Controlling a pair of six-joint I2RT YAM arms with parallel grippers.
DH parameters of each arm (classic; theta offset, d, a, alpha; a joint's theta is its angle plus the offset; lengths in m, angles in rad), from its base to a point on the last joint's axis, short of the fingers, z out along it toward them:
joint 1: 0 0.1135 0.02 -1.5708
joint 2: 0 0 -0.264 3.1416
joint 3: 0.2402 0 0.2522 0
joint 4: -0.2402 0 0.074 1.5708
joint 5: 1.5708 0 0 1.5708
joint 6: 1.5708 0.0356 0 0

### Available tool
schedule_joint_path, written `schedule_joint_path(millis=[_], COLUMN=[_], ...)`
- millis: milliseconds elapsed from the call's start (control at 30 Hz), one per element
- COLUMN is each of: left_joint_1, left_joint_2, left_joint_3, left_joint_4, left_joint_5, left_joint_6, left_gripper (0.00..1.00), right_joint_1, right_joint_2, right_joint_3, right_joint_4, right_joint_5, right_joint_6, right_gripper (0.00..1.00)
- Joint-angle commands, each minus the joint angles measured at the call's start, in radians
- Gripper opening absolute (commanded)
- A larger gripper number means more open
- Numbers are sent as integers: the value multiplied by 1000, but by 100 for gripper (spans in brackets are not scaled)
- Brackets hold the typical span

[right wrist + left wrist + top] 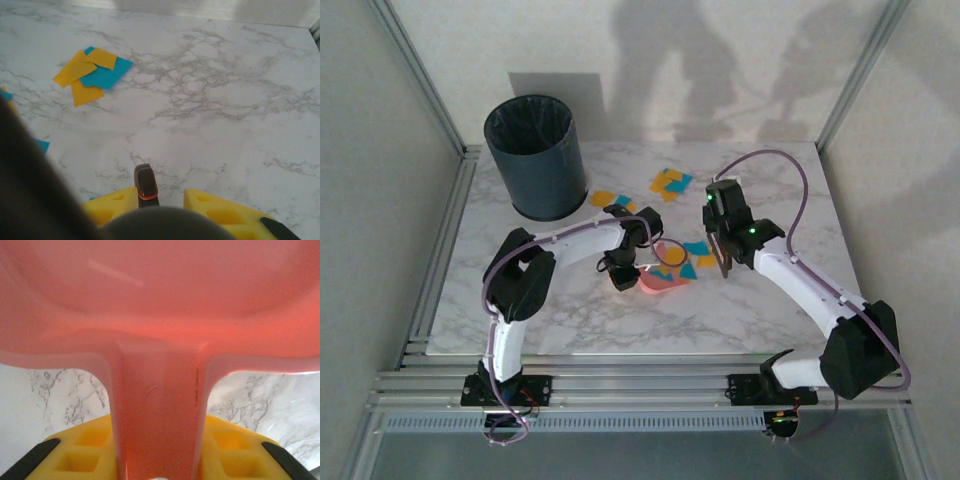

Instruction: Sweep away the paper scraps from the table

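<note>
Evidently the table (pixel 720 325) is mid-sweep; the left gripper (pixel 159 460) is clamped tight on the handle of the pink dustpan (pixel 160 315), holding its mouth toward the right gripper (pixel 160 205), which is closed on a dark brush (pixel 725 262), likely to push scraps in. Some paper scraps (pixel 92 72) lie between the grippers; more lie ahead of the right one.

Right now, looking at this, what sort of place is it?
Probably a robot test bench in a lab: a white marble-patterned table framed by aluminium rails, two arms bolted at its edge, and orange and teal paper scraps laid out for sweeping.
</note>
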Motion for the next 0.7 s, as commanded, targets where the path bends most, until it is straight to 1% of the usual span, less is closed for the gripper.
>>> schedule_joint_path(millis=[0,167,300,467,667], left_joint_1=[7,7,7,5,3], left_joint_2=[-42,-37,-18,5,13], left_joint_3=[-25,-33,-21,4,18], left_joint_4=[-46,-53,-60,-68,-63], left_joint_5=[-14,2,19,26,29], left_joint_6=[4,10,12,11,18], left_gripper=[0,0,0,0,0], right_joint_1=[9,23,60,109,157], right_joint_2=[30,34,28,39,38], right_joint_3=[35,27,27,33,38], right_joint_4=[-10,1,11,10,30], right_joint_5=[52,8,-17,-19,-58], right_joint_6=[12,5,2,30,88], right_gripper=[0,0,0,0,0])
